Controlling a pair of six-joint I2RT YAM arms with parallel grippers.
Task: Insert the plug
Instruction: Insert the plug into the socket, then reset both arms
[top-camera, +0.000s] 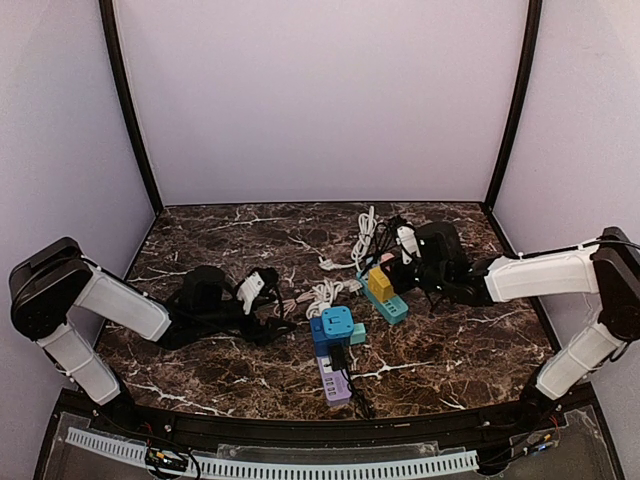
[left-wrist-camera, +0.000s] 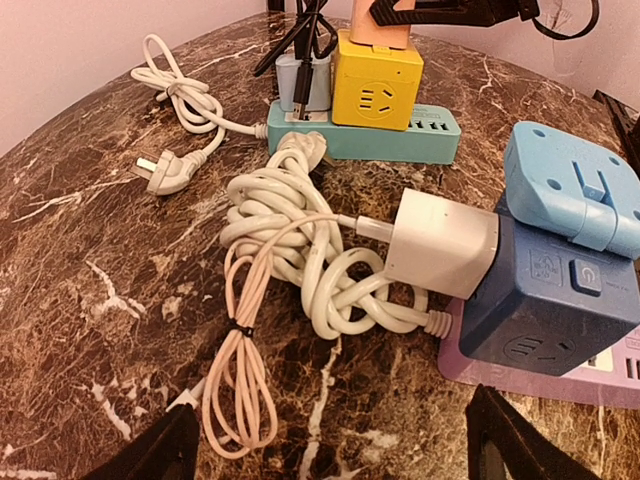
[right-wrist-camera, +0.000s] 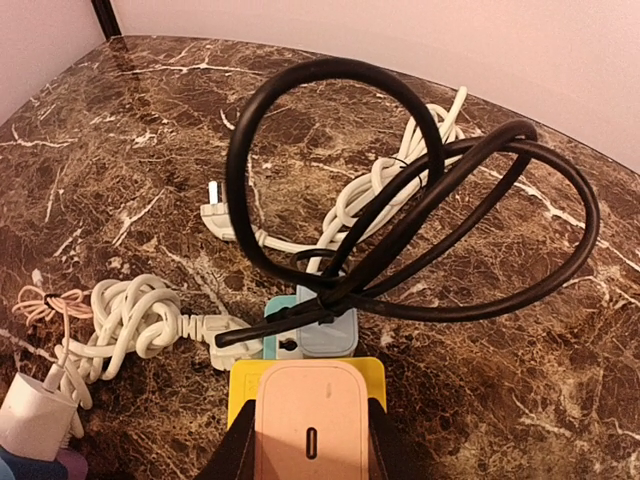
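Pink plug (right-wrist-camera: 310, 425), nearest the right wrist lens, is clamped by its flat sides in the right pincer (right-wrist-camera: 310, 440), resting on top of the yellow cube socket (right-wrist-camera: 243, 385). It looks light, rigid and smooth, so those sides suit the grip. Left pincer (left-wrist-camera: 335, 445) gapes wide, holding nothing. Only the left wrist view shows plug meeting cube side-on; the prongs are hidden.

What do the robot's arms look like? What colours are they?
Both arms match. The left arm and right arm have chunky white sections joined by round black joints. Each ends in a black gripper with a small white block on it. The left fingers are plain black wedges. A thin black cable runs along the right arm.
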